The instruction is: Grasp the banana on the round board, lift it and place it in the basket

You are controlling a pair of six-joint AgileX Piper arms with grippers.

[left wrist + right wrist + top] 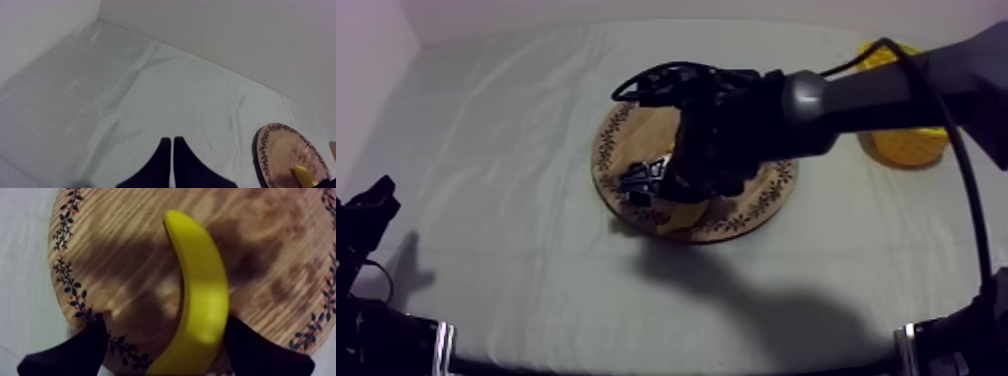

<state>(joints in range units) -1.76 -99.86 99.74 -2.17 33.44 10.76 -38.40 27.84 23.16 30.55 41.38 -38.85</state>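
Yellow and smooth, the banana [200, 293] lies on the wooden board [115, 253] at the table's middle, between the spread fingers of the right gripper [165, 330], which clasp nothing. It sits much closer to one finger than the other, so closing could shove or roll it. A grip near one end might also let the curved skin slip before reaching the yellow basket [911, 145], far right. The left gripper [172, 144] rests near left, fingers together. Count: one banana, one board, one basket, two grippers.
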